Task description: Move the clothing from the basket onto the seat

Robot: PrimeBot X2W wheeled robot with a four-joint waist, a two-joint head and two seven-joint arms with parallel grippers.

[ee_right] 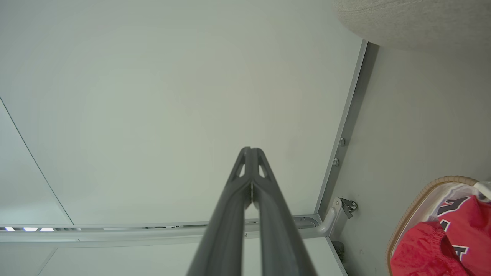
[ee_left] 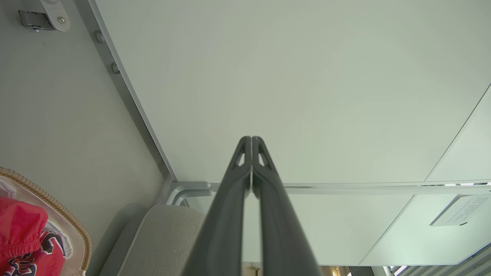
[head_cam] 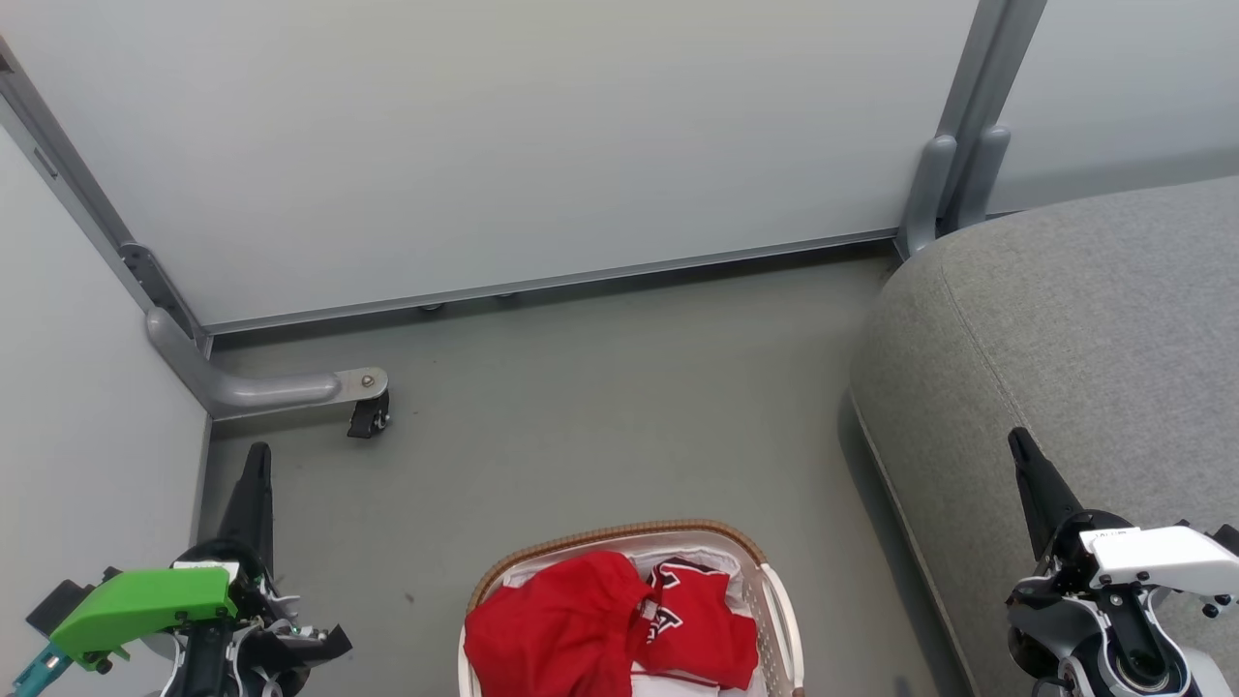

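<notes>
We're looking down at the basket (head_cam: 619, 531), which is sitting on the grey floor (head_cam: 600, 387) low in the head view. The clothing (head_cam: 571, 629) is lying inside it in a bunched heap, red w/ white trim, and dark & white letters are showing on the piece at the right. A bit of white liner (head_cam: 689, 554) is peeking out behind the red heap. The seat (head_cam: 1084, 348) is sitting on our right side, near the basket but not touching it, w/ a strip of floor showing between them. Our left gripper (head_cam: 258, 457) is hanging at the lower left over the floor, well apart from the basket, pointing up the view. Its fingers (ee_left: 226, 222) are pressing together at the tips, w/ nothing between them. Our right gripper (head_cam: 1022, 450) is hanging at the lower right in front of the seat's grey cloth, and it's pinched tight too, holding nothing. A pale wall panel (head_cam: 484, 126) is standing behind the floor, and a small black wheel (head_cam: 368, 418) is sitting under a metal foot (head_cam: 281, 389)
</notes>
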